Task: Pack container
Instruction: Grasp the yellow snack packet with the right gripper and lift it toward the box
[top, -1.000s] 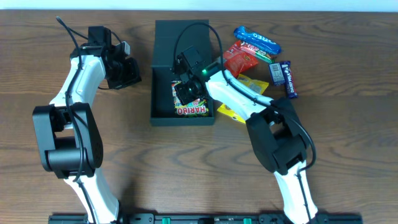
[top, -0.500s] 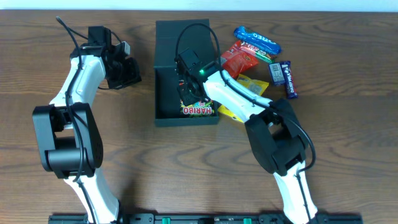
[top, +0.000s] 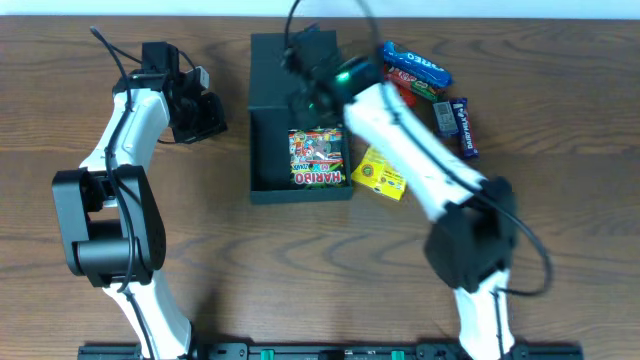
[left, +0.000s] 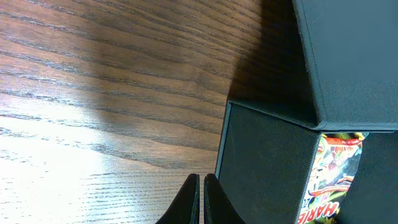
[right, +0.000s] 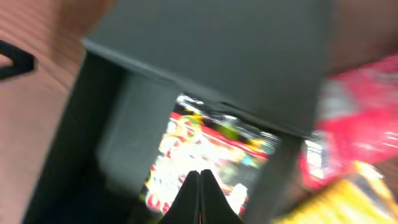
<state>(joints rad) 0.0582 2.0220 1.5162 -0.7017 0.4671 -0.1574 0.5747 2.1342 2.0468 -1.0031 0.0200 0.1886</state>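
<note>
The container is a dark box whose flap lid lies open at the far side. A Haribo packet lies flat in its right half. My right gripper hovers shut and blurred over the hinge edge. In the right wrist view its closed tips hang above the Haribo packet, below the lid. My left gripper rests shut and empty left of the box. In the left wrist view its tips sit beside the container's wall, with the Haribo packet inside.
Loose snacks lie right of the box: a yellow packet, a red packet, a blue bar and a dark blue bar. The right arm stretches over them. Bare wooden table surrounds everything.
My right gripper has risen out of the box and pulled back toward the lid, uncovering the Haribo packet. The box shifted slightly right. The left arm has not moved.
</note>
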